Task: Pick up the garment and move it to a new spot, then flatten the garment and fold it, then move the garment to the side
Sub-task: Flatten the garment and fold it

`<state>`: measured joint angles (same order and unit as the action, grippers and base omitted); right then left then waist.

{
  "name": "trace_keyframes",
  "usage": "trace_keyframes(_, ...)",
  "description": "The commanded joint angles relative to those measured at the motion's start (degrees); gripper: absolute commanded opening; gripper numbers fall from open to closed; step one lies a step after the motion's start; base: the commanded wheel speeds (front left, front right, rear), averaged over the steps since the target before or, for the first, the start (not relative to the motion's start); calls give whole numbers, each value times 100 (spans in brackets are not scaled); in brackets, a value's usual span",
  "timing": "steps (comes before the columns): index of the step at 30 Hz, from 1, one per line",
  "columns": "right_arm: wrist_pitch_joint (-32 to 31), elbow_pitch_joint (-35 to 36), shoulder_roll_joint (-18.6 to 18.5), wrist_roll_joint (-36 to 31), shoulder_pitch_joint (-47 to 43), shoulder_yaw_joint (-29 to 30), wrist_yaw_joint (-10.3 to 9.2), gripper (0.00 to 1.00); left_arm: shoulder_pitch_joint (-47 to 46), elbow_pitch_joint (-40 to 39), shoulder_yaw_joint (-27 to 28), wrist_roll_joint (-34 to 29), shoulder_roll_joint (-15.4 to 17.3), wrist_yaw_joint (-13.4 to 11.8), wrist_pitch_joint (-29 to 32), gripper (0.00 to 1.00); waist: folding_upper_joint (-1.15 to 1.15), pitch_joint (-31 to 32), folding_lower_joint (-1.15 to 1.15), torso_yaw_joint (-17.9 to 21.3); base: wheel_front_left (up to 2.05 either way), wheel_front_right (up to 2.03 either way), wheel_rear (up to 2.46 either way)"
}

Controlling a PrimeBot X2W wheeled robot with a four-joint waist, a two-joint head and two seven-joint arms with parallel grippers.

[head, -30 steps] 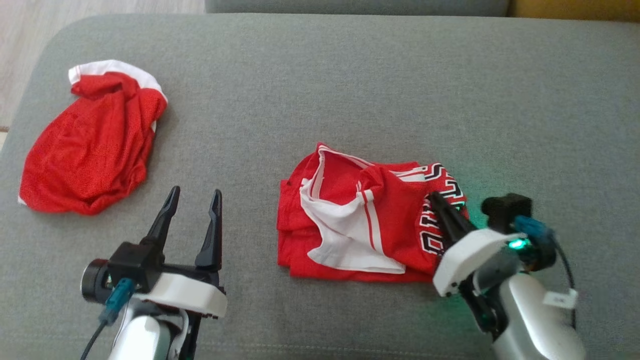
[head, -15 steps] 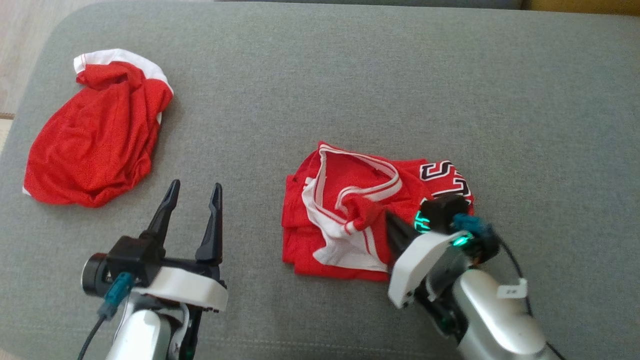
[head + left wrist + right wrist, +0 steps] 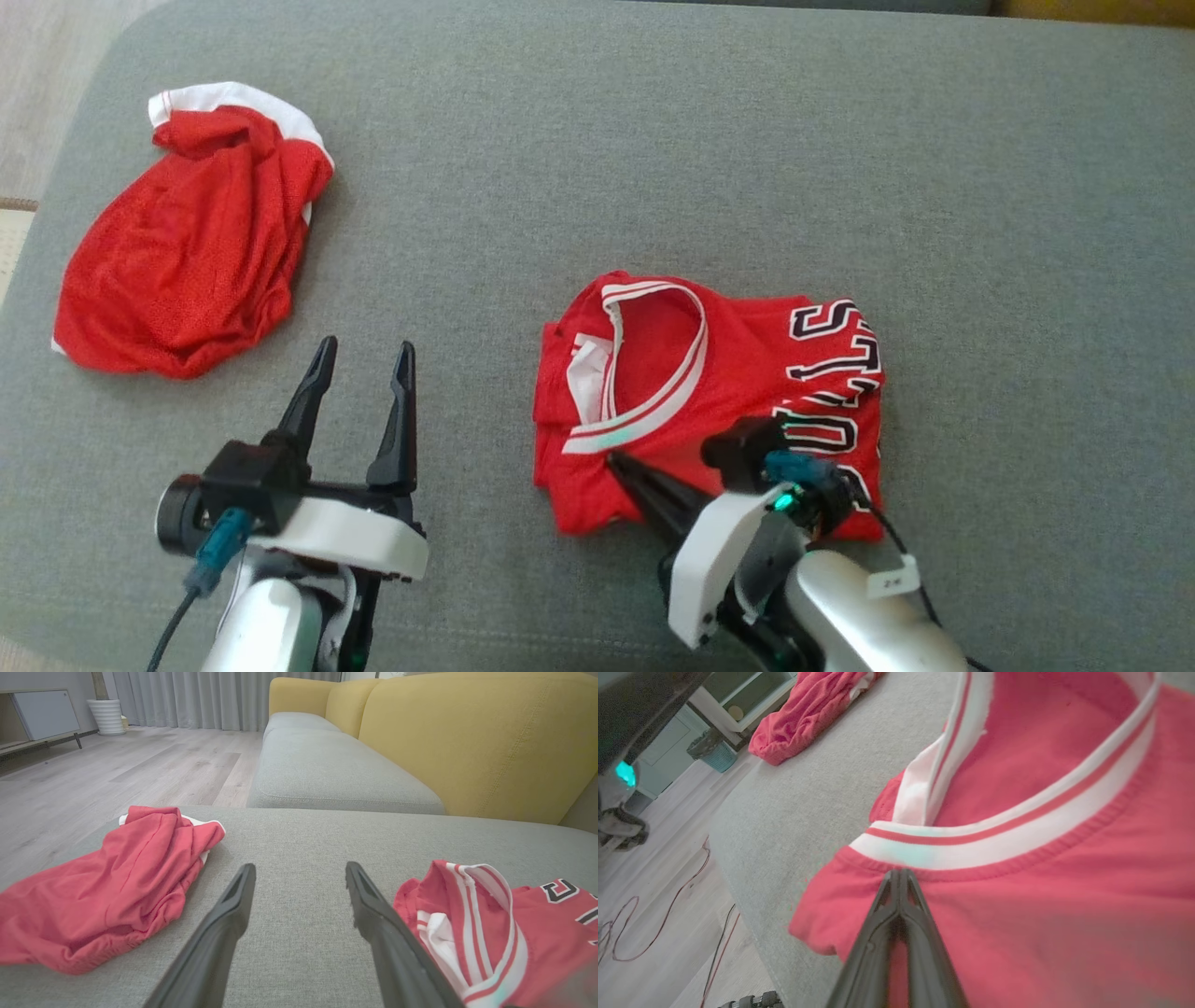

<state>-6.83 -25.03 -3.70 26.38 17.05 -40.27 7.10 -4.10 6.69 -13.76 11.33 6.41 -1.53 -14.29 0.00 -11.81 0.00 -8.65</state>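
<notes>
The garment (image 3: 747,373), a red jersey with a white-striped collar and black-and-white lettering, lies folded and fairly flat on the grey cushion (image 3: 653,140). My right gripper (image 3: 616,459) is shut, its fingers lying across the jersey's near-left part. In the right wrist view the right gripper (image 3: 899,872) has its tips just below the collar band of the garment (image 3: 1017,788); I cannot tell whether cloth is pinched. My left gripper (image 3: 364,350) stands open over bare cushion, left of the jersey. In the left wrist view the left gripper (image 3: 299,868) holds nothing, with the garment (image 3: 490,933) at its right.
A second crumpled red cloth (image 3: 187,261) with a white edge lies at the cushion's far left (image 3: 117,882). A yellow sofa back (image 3: 467,742) rises behind. Wooden floor (image 3: 117,765) lies beyond the cushion's left edge, with cables (image 3: 644,914) on it.
My right gripper has swept leftward and nearer across the jersey, carrying a layer over. The jersey now lies flatter, collar and lettering showing. The left gripper stayed put.
</notes>
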Motion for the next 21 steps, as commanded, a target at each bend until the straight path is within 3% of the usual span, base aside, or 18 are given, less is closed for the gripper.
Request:
trace_keyframes(1,11,186,82,48,-5,-143,39,0,-233,-197,235,16,23,-17,-70,100,0,-2,0,0,0,0,0)
trace_keyframes(7,-111,342,82,203,-151,-475,39,0,-207,-200,246,7,-10,-2,-70,100,0,35,0,-4,0,0,0)
trace_keyframes(13,120,839,19,241,-290,-410,39,3,-135,-161,263,-14,-30,-7,-71,100,0,164,0,47,0,0,0)
trace_keyframes(15,364,1128,15,214,-365,-185,39,100,-110,-146,267,-28,-24,-11,-71,100,0,219,0,67,0,0,0)
trace_keyframes(21,992,1921,33,-230,-647,1041,39,100,-15,-132,290,-89,41,-54,-71,100,0,395,0,159,0,0,0)
